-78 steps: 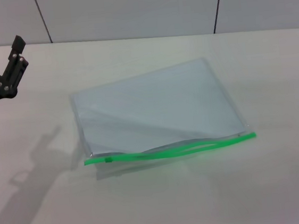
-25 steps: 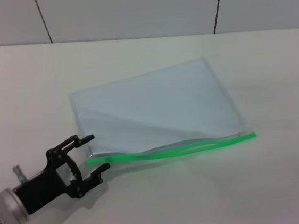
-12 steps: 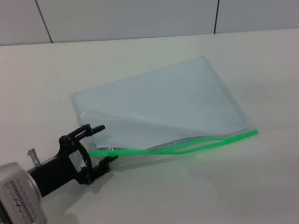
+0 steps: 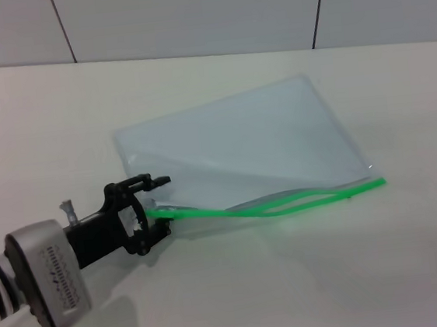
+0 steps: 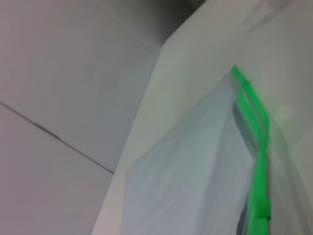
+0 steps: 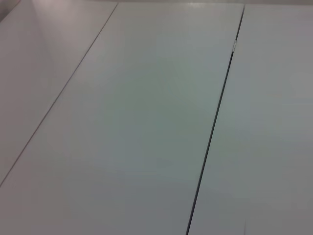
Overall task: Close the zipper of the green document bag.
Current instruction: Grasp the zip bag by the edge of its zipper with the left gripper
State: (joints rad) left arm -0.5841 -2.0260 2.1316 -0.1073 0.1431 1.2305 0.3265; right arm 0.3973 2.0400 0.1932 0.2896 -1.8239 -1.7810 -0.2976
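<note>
Zipper (image 4: 285, 202) unclosed, its two green strips bowed apart along the near long edge of the green document bag (image 4: 240, 142) — long axis running straight out from the jaws. Slider end lodged between the left gripper (image 4: 154, 205) fingers; jaws mostly open around that corner, grip on the tab impossible to confirm. Left arm plainly nearer — right gripper nowhere visible.

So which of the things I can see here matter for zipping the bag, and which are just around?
For the job:
green document bag
zipper, still gaping
left gripper, at the zipper's left end

Just around:
table
wall panels
Right gripper: not in view.
</note>
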